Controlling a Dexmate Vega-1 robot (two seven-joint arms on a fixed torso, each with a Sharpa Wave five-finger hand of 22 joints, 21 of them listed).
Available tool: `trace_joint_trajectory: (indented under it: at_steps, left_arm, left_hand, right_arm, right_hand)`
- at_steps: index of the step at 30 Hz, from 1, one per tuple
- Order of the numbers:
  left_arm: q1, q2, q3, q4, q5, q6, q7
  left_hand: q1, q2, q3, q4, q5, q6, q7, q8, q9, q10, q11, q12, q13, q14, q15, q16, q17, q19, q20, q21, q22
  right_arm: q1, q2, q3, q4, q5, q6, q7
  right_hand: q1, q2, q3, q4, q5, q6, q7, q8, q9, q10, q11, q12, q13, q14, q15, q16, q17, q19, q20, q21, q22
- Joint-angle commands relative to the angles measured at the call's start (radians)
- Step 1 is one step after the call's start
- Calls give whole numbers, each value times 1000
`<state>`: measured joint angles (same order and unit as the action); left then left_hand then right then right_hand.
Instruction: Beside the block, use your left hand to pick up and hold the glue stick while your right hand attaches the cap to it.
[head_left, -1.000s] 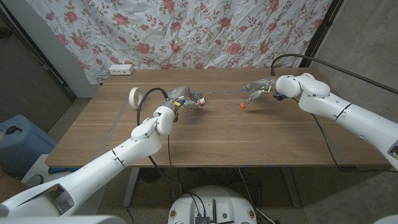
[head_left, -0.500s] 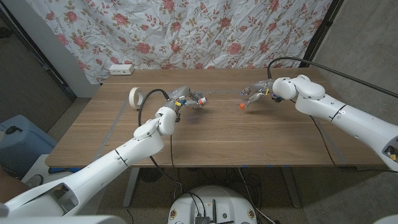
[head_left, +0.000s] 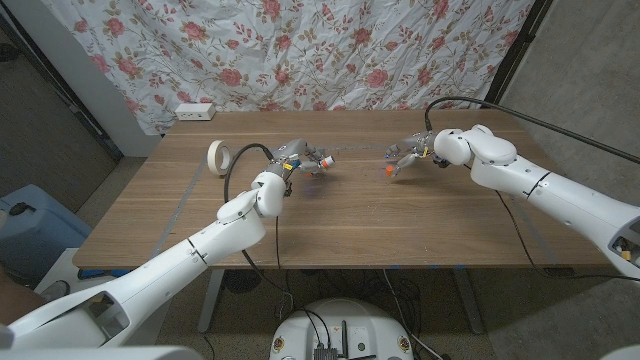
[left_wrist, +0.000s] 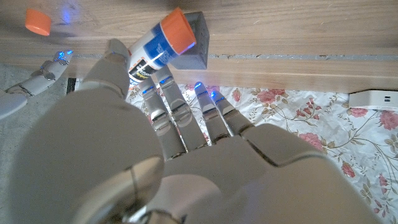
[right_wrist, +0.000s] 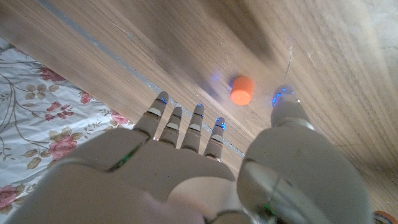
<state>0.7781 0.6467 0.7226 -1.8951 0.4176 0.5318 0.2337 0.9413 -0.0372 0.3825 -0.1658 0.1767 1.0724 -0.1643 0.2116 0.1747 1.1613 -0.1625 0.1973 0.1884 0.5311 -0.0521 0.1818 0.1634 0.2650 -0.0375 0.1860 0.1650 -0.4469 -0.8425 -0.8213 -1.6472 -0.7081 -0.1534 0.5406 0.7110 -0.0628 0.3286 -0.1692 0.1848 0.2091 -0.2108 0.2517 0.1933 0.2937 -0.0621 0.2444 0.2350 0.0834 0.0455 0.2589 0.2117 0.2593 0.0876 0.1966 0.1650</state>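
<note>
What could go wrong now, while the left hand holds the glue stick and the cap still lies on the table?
1. The cap is small and round and lies loose on the table; the open right hand above it might knock it so it rolls off.
2. The left hand holds the glue stick tilted, close to the grey block; the stick may slip or bump the block during capping.

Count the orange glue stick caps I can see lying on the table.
1: the orange cap lies on the table just before the right robot hand, apart from its fingers.
</note>
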Motion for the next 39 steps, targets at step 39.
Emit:
trace_joint_trajectory:
  at_steps: [39]
  left_arm:
    - [-3,8,26,-9,-11,3,0]
  left_hand:
    - [-18,60,-5,3,8,122,39,5,17,86,-61,9,4,15,-103,0,2,-8,-4,-1,3]
  right_arm:
    - [-23,38,-20,58,-104,25,-151]
  right_hand:
    - [137,-22,26,6,17,200,-8,69,11,218,-106,26,-10,164,-107,48,-2,126,-60,3,1]
